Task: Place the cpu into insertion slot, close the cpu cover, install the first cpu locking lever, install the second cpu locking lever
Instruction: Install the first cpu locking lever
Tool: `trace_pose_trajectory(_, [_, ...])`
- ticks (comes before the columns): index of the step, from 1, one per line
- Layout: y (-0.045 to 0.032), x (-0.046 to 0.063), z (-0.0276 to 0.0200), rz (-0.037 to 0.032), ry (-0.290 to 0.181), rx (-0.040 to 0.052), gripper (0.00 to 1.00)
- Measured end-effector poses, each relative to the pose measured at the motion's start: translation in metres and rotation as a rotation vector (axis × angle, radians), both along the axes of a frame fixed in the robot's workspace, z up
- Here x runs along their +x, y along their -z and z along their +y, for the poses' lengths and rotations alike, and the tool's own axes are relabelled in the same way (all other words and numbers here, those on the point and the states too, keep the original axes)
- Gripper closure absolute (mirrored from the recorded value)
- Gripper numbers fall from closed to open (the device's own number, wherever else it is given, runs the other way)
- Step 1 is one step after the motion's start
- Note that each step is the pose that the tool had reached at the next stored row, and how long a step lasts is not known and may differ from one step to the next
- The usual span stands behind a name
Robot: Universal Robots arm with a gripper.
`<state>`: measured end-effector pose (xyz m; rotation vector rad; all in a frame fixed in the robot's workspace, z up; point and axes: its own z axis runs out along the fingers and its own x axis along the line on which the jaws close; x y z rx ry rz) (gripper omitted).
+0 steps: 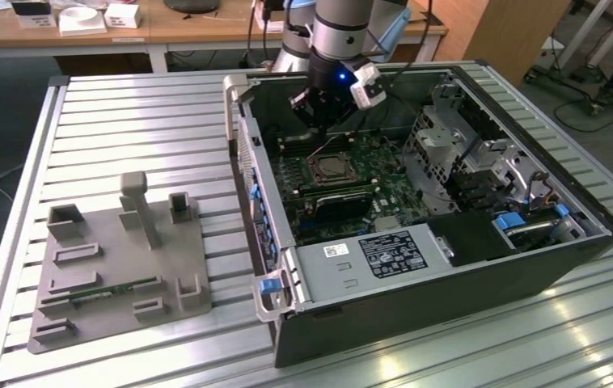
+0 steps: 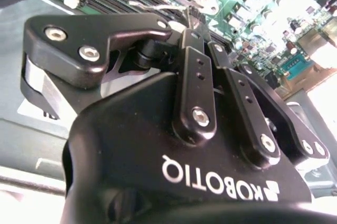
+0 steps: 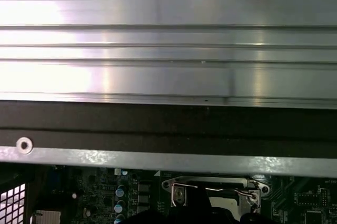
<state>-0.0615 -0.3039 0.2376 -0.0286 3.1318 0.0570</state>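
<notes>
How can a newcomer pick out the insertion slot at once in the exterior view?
Find the open computer case on the slatted metal table, then the green circuit board inside it. The insertion slot lies there near the gripper: it is square with a silvery rim, unlike the long narrow black slots beside it.

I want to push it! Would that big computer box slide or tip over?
Probably not easily. The computer box looks metal and packed with parts, so likely heavy. It lies wide and flat on the ridged table, so tipping seems unlikely.
</notes>
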Motion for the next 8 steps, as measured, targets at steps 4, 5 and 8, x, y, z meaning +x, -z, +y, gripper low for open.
trace_pose_trajectory(4, [0.0029, 0.0026, 0.0004, -0.0001, 0.000, 0.0001, 0.90])
trace_pose_trajectory(5, [0.0038, 0.0031, 0.0005, 0.0000, 0.000, 0.0000, 0.90])
trace_pose_trajectory(8, [0.0068, 0.0047, 0.0009, -0.0001, 0.000, 0.0000, 0.90])
